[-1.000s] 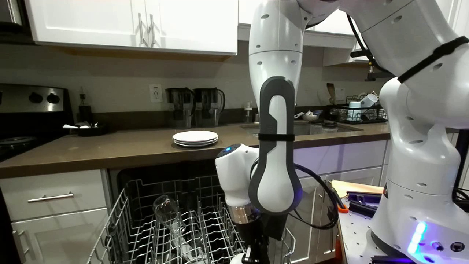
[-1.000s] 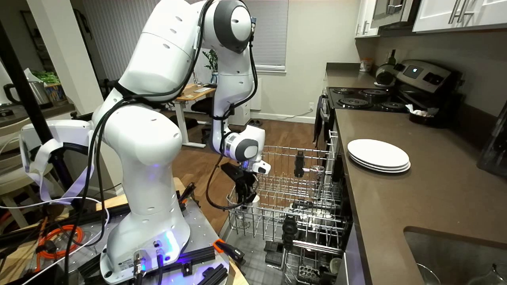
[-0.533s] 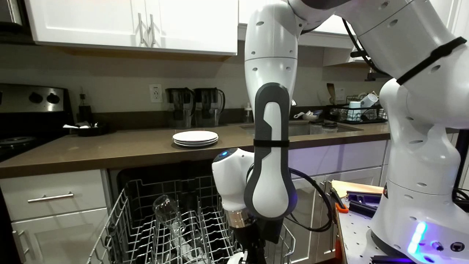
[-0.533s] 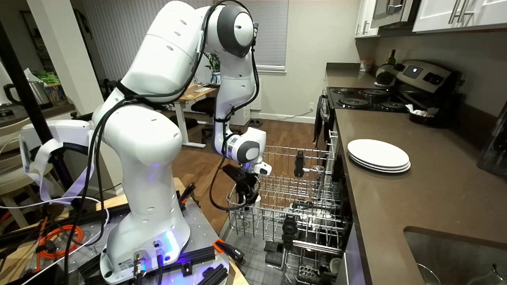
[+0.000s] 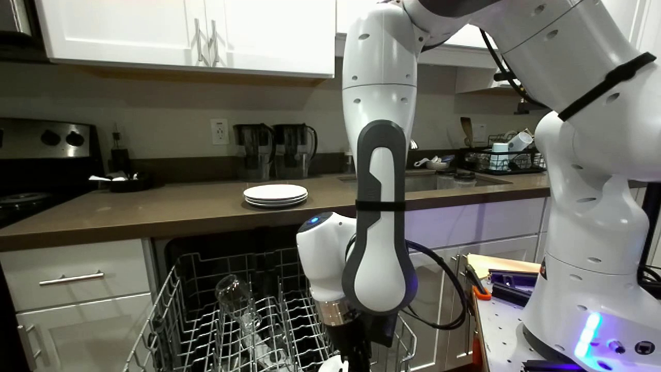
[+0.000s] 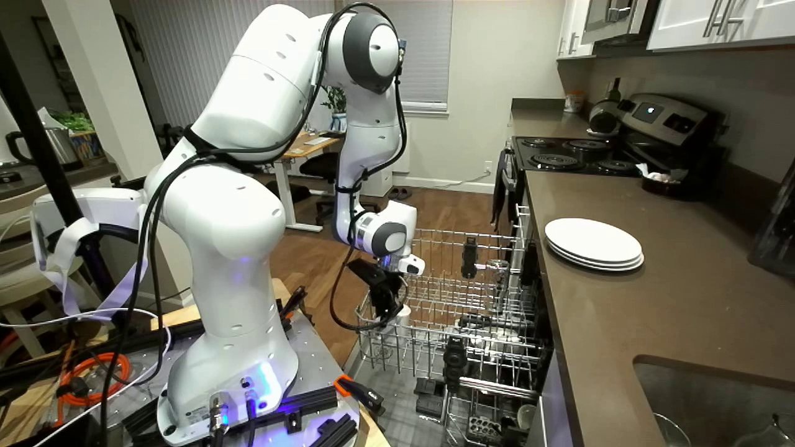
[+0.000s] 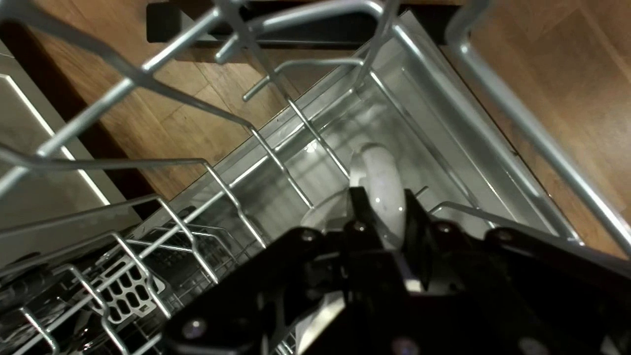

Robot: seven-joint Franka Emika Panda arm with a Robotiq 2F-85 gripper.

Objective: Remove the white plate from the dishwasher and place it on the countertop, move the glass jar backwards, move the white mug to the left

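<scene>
White plates (image 6: 594, 244) lie stacked on the countertop (image 6: 677, 304) between stove (image 6: 584, 156) and sink (image 6: 702, 383).

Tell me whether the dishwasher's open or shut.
The dishwasher is open: in both exterior views its wire rack juts out from under the countertop; the wrist view shows its lowered door beneath.

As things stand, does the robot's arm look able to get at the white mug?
Very likely yes: the wrist view shows the mug's handle between the fingers of the claw, with the rack wires outside that gap.
</scene>
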